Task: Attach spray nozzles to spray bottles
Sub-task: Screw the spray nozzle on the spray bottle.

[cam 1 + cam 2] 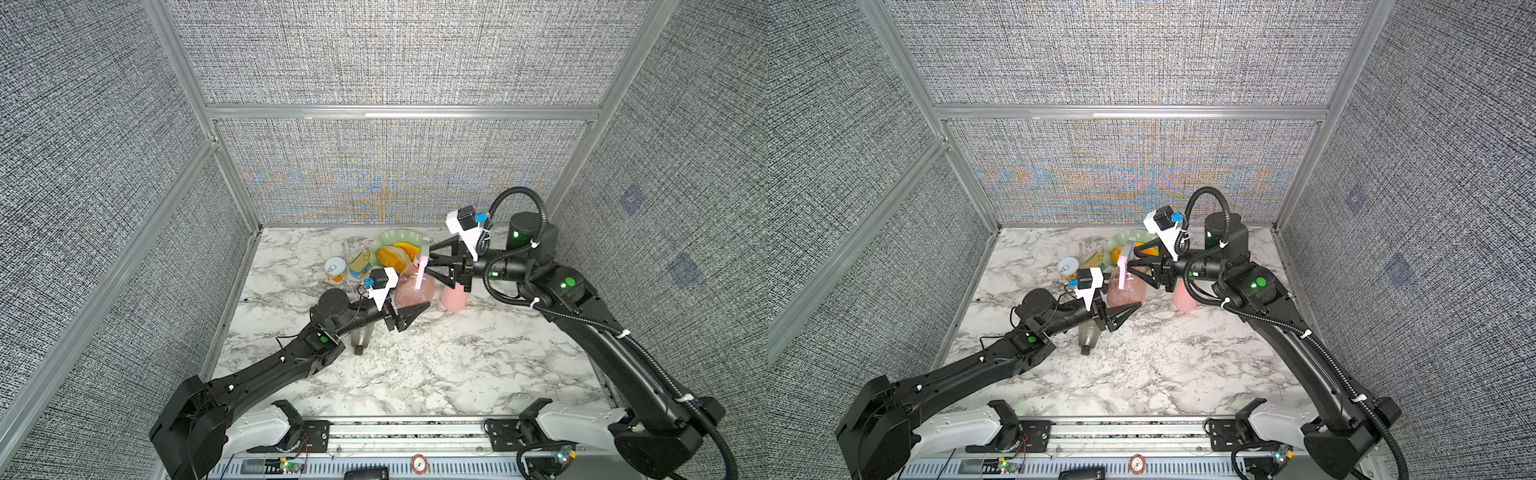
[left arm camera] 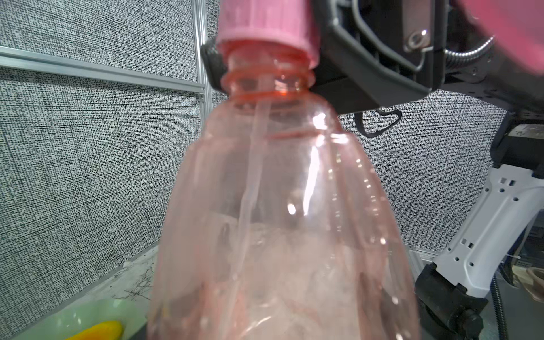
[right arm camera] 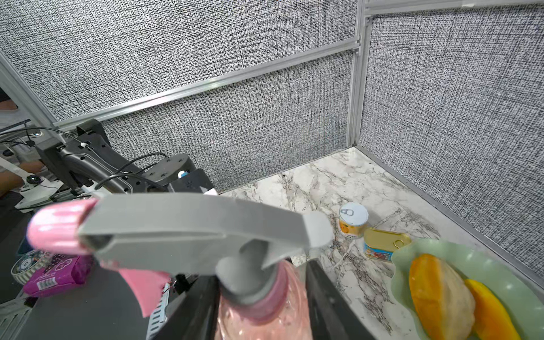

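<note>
Right gripper (image 1: pixel 427 261) astride grey-and-pink nozzle (image 3: pixel 191 229), grip unclear | left gripper (image 1: pixel 424 307) likewise unclear | marble tabletop (image 1: pixel 415 374) | grey woven walls (image 1: pixel 395 54)

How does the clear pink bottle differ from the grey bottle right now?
The clear pink bottle stands upright; the grey bottle lies on its side. The clear pink bottle has a nozzle on its neck; the grey bottle's neck shows none. One is pink, the other smoky grey. Both are translucent.
</note>
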Available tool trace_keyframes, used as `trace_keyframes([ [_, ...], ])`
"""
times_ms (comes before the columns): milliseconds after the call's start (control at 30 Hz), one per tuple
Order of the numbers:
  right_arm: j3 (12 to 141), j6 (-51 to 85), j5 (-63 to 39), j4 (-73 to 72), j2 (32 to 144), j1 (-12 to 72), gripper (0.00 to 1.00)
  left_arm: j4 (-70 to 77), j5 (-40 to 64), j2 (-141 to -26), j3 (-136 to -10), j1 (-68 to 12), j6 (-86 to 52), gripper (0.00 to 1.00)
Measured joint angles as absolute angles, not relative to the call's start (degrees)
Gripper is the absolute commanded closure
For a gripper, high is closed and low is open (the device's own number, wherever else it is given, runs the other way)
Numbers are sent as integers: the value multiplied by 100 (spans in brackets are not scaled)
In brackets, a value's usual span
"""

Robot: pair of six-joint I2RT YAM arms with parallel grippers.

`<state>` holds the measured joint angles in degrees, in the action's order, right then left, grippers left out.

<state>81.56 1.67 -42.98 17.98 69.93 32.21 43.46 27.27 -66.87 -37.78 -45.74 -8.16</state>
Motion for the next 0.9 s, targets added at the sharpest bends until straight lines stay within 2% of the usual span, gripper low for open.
trace_keyframes([
  [600,7822,432,-4348,1345,6945,3223,76,4202,2578,-6687,-3789,-4576,-773,28],
  [900,7719,613,-3433,1291,6908,3461,87,3948,2239,-6683,-3846,-4571,-622,28],
])
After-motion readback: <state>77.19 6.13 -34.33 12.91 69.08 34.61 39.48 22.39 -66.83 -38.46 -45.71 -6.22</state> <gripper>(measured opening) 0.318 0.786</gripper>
